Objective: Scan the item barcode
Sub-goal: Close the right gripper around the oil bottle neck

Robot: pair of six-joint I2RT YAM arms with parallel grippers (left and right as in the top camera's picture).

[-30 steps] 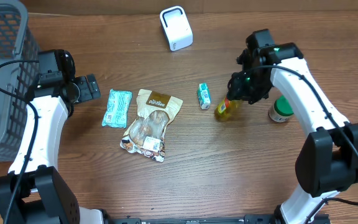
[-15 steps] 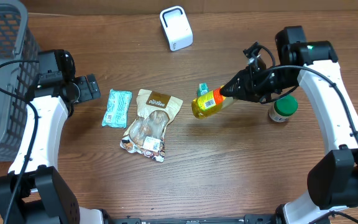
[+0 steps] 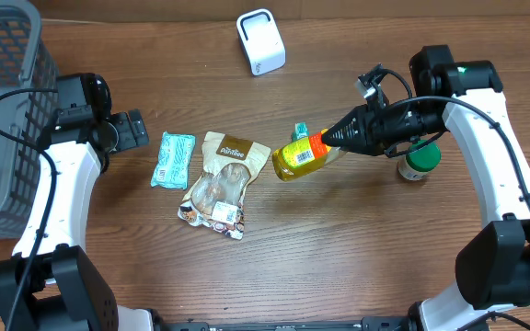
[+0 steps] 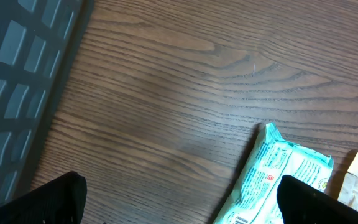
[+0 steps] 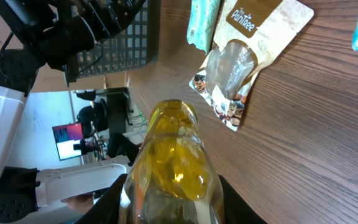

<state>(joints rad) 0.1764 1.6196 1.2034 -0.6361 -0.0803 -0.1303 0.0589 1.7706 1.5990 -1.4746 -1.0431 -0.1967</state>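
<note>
Bottle point(image 3: 297, 157) of yellow liquid, held on its side over the middle of the table: the right gripper point(image 3: 337, 138) has its jaws narrowed around the neck end, and the base points toward the left edge. A printed label shows on the upper side. From the right wrist camera the bottle point(image 5: 171, 168) fills the lower centre, base away from the lens.

From overhead, a small green carton point(image 3: 302, 140) lies partly hidden behind the bottle. A jar with a green lid point(image 3: 419, 163) stands toward the right edge, just beside the right arm. A white scanner point(image 3: 260, 41) stands near the far edge, well apart from the bottle.

Left of centre a snack pouch point(image 3: 224, 179) and a teal packet point(image 3: 173, 159) lie side by side. The left gripper point(image 3: 134, 129) is spread wide and empty, near the teal packet. A grey basket point(image 3: 3, 110) fills the far left corner.
</note>
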